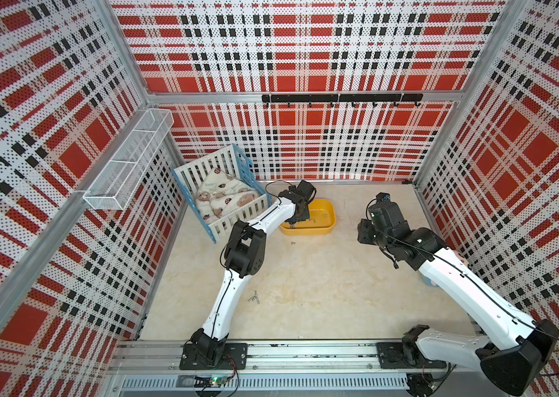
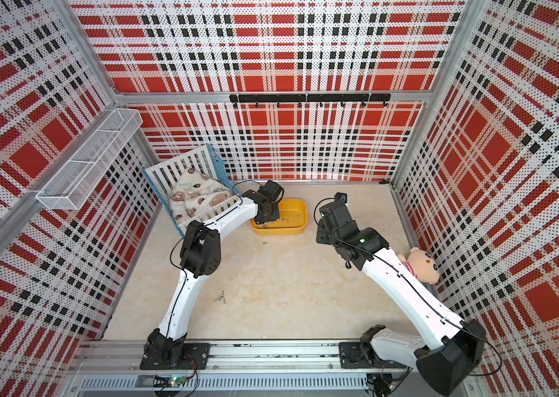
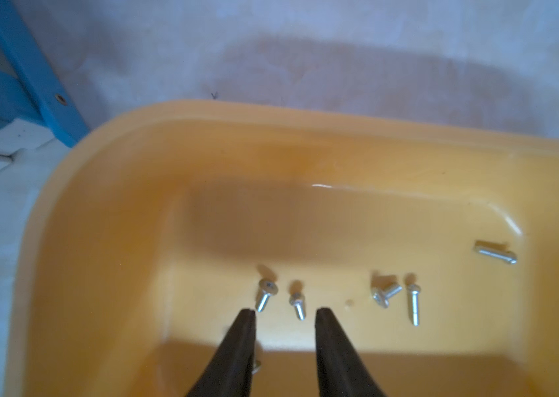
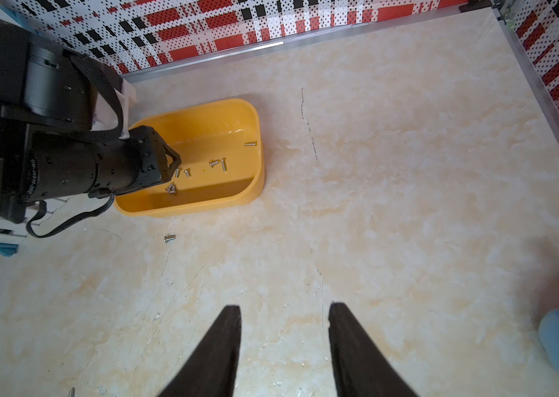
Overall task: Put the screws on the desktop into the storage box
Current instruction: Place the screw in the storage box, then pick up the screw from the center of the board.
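The yellow storage box stands at the back of the beige desktop. My left gripper hangs inside the box's left end, open, with nothing between its fingers. Several screws lie on the box floor just past the fingertips. One screw lies on the desktop in front of the box. A small cluster of screws lies nearer the front, beside the left arm. My right gripper hovers open over bare desktop, to the right of the box.
A white-and-blue crib with a printed blanket stands against the box's left side. A white wire-mesh basket hangs on the left wall. A black hook rail runs along the back wall. A plush bear lies by the right wall.
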Controlling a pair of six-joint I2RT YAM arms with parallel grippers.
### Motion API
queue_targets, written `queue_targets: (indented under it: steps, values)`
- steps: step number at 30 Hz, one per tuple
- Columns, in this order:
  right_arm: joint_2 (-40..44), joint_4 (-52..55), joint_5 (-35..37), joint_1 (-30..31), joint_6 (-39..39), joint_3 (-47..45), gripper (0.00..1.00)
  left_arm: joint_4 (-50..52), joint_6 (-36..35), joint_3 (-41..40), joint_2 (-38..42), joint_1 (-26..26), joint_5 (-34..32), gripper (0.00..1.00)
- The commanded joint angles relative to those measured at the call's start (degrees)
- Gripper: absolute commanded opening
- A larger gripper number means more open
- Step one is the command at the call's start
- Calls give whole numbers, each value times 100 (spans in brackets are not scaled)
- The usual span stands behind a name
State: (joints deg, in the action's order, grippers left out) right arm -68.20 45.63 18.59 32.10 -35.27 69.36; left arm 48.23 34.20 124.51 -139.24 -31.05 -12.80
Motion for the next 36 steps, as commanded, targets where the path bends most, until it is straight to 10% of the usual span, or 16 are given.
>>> queue_targets:
  steps: [1,15,23,36]
  values:
    - [166,156,-54,-11,-40,168,48,22,-136,196,432,-24,-47,41]
    - [-1238,97,-379,1349,-111,916,50,20,-72,-1431,3440,92,-988,53]
    - [-2642,69,-646,2507,-282,1433,52,-252,9,-3646,5537,1237,-962,56]
    - [-4252,-54,-1274,3912,-788,2000,56,-252,-463,-4998,6943,3199,-335,57]
